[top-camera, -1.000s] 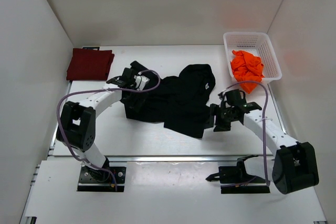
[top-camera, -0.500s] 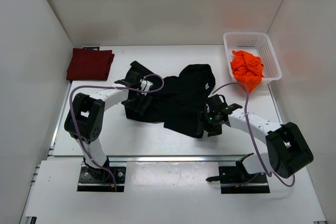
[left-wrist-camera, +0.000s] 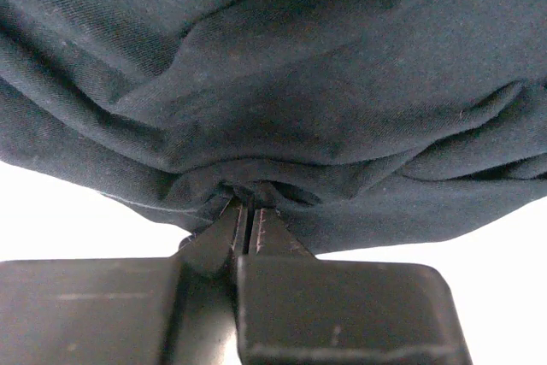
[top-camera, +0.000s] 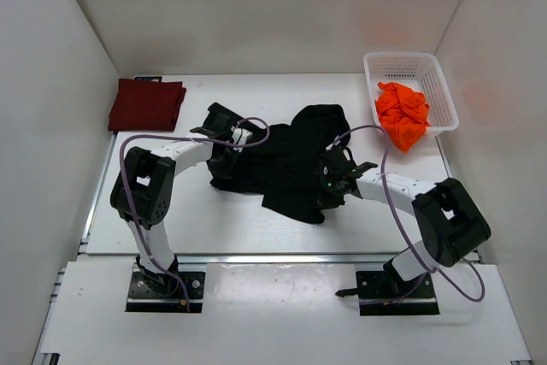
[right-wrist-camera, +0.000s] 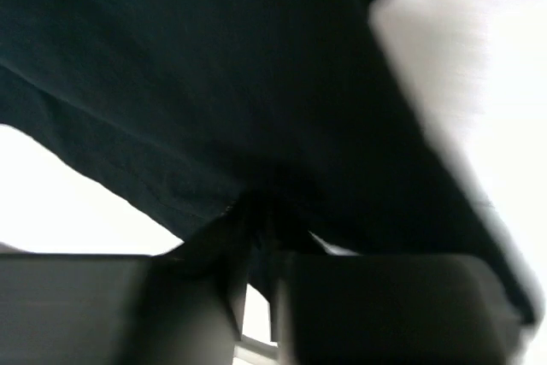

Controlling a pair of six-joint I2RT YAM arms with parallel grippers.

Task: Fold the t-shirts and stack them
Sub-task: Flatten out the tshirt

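1. Table [top-camera: 256,228]: white, and I see it under both arms.
2. Black shirt [top-camera: 286,160]: rumpled and spread between my two grippers, reaching beyond both of them.
3. Basket [top-camera: 410,64]: white mesh, well beyond my right gripper and to its right.
4. Maroon shirt [top-camera: 146,104]: folded flat, beyond my left gripper and to its left, well apart from it.
5. Orange shirt [top-camera: 402,113]: bunched in the basket and spilling over the rim nearest my right gripper.
6. Left gripper [left-wrist-camera: 249,211]: clenched on a gathered fold at the black shirt's left edge.
7. Right gripper [right-wrist-camera: 261,211]: pinching the black shirt's right edge, the cloth bunched at its tips.
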